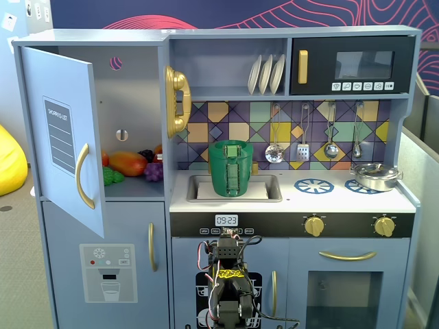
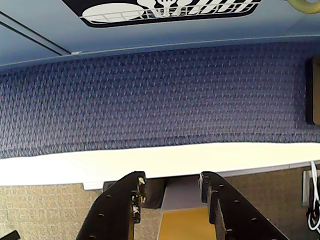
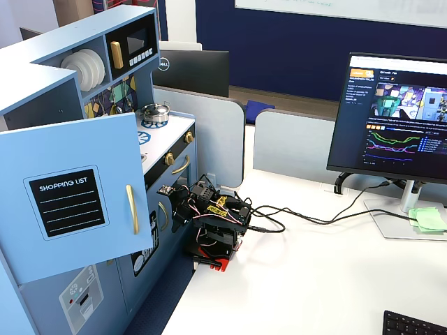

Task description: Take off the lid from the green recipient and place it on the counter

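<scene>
The green recipient point(image 1: 231, 177) stands upright in the sink basin point(image 1: 273, 188) of the counter point(image 1: 343, 199). The green lid point(image 1: 231, 144) sits on its mouth. My arm point(image 1: 227, 284) is folded low in front of the kitchen's lower doors, far below the pot. In the wrist view my gripper point(image 2: 172, 181) is open and empty, looking down at a blue mat point(image 2: 160, 95) and a white table edge point(image 2: 100, 165). In a fixed view the arm point(image 3: 213, 218) sits on the white table beside the kitchen, and the open fridge door point(image 3: 77, 195) hides the pot and lid.
A silver metal pan point(image 1: 376, 176) sits on the right burner. Ladles and a spatula point(image 1: 302, 140) hang above the counter. The fridge door point(image 1: 65, 137) is swung open with toy fruit point(image 1: 127, 163) inside. A monitor point(image 3: 398, 122) and cables point(image 3: 307, 218) are on the table.
</scene>
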Controlling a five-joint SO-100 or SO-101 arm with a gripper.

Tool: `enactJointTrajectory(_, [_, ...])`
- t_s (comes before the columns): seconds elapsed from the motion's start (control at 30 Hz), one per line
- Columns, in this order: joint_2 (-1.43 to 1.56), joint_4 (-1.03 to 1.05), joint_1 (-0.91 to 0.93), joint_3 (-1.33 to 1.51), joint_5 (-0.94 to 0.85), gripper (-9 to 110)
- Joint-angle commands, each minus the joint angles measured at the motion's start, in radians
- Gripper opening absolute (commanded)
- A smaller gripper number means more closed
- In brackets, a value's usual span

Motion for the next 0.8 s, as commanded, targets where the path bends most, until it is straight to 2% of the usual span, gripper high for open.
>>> enactJointTrajectory(0.0, [-0.008,0.173,-0.014,0.017,0.018,0])
enactJointTrajectory(0.4, [-0.008,0.160,-0.020,0.017,0.015,0])
enactJointTrajectory(0.6, [-0.032,-0.258,0.092,-0.094,0.011,0])
enactJointTrajectory(0.77, [-0.229,-0.463,0.098,-0.451,0.034,0])
